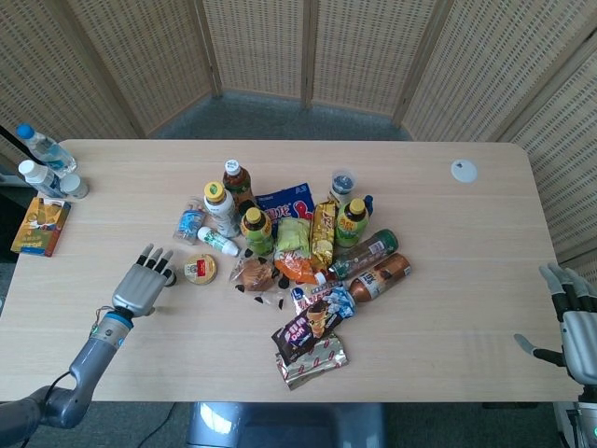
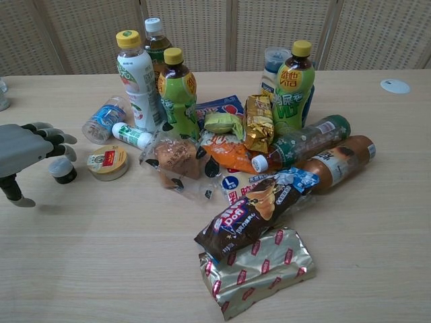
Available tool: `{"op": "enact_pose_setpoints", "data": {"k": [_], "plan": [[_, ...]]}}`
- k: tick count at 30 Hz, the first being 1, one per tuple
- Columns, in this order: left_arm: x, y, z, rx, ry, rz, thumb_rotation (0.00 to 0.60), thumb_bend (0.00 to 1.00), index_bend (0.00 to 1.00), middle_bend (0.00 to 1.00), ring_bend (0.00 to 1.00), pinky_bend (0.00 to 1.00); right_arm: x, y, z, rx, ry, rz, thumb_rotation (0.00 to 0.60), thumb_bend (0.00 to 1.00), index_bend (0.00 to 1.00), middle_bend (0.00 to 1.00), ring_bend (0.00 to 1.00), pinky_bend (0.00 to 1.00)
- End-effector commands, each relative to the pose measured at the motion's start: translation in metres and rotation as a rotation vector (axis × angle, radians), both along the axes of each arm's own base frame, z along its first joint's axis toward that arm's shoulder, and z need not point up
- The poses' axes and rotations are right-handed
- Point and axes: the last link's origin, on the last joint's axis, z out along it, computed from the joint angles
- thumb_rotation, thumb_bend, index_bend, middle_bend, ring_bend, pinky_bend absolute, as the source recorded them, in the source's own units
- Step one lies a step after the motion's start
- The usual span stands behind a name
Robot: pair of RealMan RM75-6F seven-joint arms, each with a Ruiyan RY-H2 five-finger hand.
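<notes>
The robot's left hand (image 2: 23,151) hovers low over the pale wooden worktop (image 2: 121,269), fingers loosely spread and holding nothing, fingertips just above a small dark cylindrical pot with a grey cap (image 2: 62,169). The pot, beside a flat round gold tin (image 2: 107,162), looks light, rigid and smooth; pinching its sides seems safest. The right hand (image 1: 576,322) waits spread and empty at the worktop's edge.
</notes>
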Motion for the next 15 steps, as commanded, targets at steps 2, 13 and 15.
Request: {"op": "enact_pose_setpoints", "data": {"k": [2,13,15], "plan": [[-0.002,-0.01,0.01,-0.01,0.02,-0.015,0.6,0.0,0.26,0.0,0.0,0.06,0.0,0.0,0.0,0.001,-0.001,-0.001,0.585,0.0,0.0,0.0,0.0,0.0],[0.009,0.002,0.012,0.027,-0.011,-0.028,0.6,0.0,0.26,0.0,0.0,0.06,0.0,0.0,0.0,0.002,0.001,-0.003,0.586,0.0,0.0,0.0,0.0,0.0],[0.009,0.004,0.008,0.029,-0.007,-0.024,0.6,0.0,0.27,0.0,0.0,0.06,0.0,0.0,-0.001,0.003,0.001,-0.003,0.585,0.0,0.0,0.0,0.0,0.0]]}}
